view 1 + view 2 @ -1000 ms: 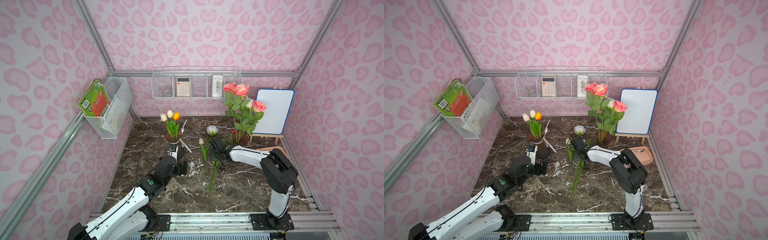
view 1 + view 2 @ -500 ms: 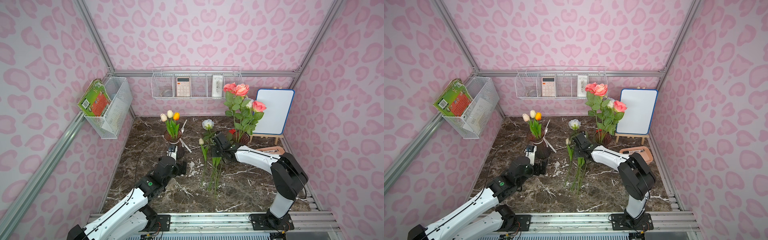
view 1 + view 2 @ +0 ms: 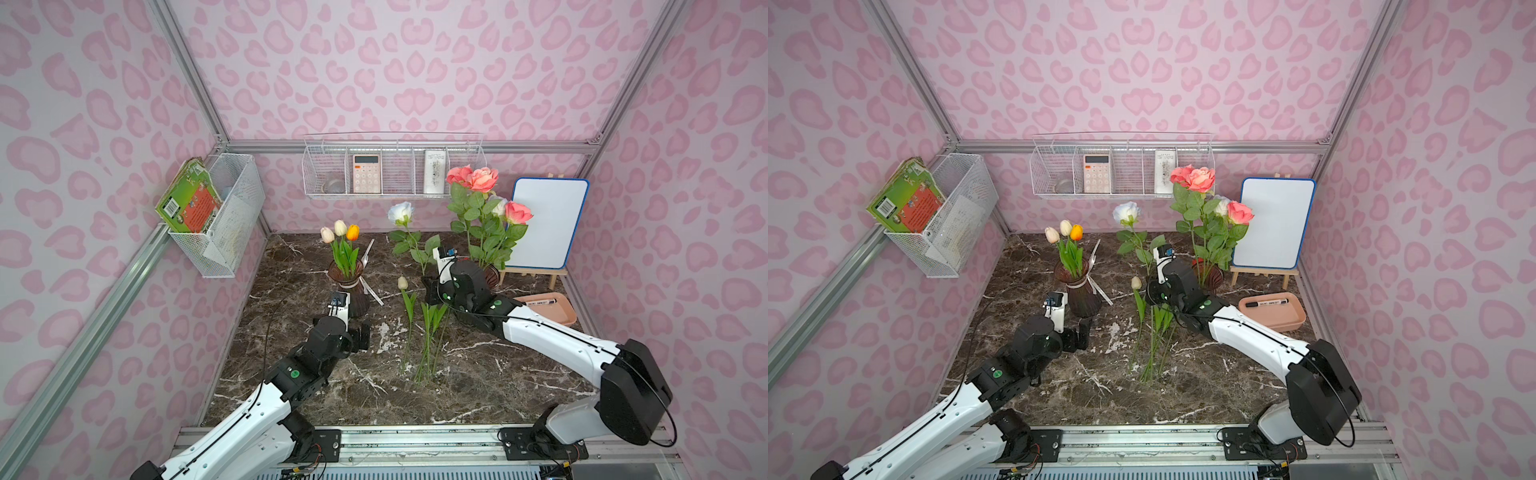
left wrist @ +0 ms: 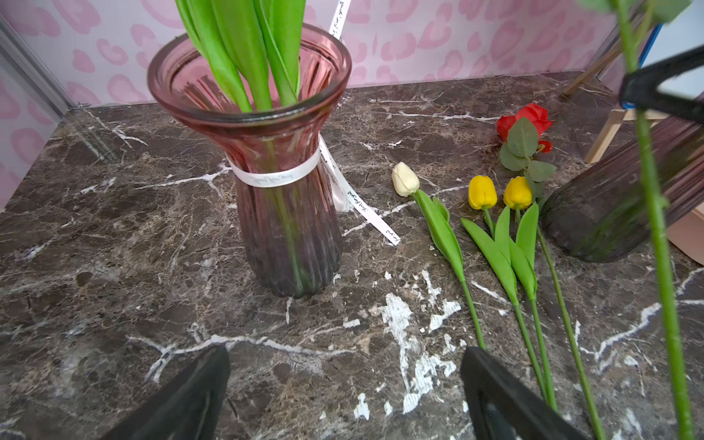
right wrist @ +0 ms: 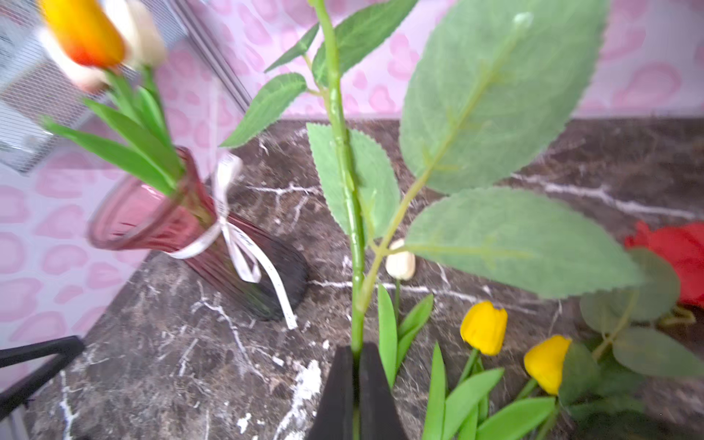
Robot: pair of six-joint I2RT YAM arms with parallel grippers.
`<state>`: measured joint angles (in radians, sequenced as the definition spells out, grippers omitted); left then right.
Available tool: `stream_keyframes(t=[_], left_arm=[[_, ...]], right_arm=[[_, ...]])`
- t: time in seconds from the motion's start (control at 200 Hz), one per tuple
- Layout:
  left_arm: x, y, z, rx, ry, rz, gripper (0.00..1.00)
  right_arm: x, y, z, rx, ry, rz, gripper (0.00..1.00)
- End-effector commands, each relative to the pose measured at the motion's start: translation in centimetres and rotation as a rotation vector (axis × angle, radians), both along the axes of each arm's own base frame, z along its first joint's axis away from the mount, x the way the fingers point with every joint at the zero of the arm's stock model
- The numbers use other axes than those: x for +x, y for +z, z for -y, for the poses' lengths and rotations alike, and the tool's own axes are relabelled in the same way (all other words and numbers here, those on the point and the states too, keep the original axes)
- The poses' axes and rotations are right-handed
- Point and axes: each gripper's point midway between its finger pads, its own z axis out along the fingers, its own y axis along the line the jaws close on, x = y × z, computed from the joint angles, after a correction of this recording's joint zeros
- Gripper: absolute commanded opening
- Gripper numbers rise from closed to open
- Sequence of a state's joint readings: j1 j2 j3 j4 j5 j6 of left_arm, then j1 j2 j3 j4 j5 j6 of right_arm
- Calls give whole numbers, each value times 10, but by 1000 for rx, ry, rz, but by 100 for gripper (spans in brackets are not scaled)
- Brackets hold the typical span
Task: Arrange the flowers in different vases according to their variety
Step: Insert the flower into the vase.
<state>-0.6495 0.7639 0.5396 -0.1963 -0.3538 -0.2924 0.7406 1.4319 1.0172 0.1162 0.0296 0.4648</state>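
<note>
Right hand (image 5: pixel 356 352) pinches white rose (image 3: pixel 401 212) stem upright.

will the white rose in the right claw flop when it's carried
Probably fairly stiff: the white rose stands nearly upright though the right claw grips only its stem. Likely top-heavy, with a big bloom and broad leaves, so it may sway.

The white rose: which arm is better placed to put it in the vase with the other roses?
Right. The right gripper is shut on the white rose, held upright near the rose vase. The left gripper is open and empty, by the ribboned vase.
</note>
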Motion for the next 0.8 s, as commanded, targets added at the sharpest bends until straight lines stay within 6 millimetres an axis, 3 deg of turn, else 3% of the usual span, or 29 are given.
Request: stream_keyframes(t=[0.0, 0.15, 0.27, 0.54, 0.795], left_arm=[[1, 3, -2, -4, 12, 17, 99], [1, 3, -2, -8, 12, 21, 99], [2, 1, -1, -8, 9, 17, 99], [4, -3, 1, 0, 9, 7, 99], [5, -6, 3, 1, 5, 2, 99]], right_arm=[[-8, 64, -3, 99, 61, 222, 0], [-24, 123, 15, 141, 58, 411, 0], [-32, 167, 42, 138, -2, 544, 0], [-38, 241, 122, 129, -192, 779, 0], [-44, 290, 174, 87, -388, 945, 0]])
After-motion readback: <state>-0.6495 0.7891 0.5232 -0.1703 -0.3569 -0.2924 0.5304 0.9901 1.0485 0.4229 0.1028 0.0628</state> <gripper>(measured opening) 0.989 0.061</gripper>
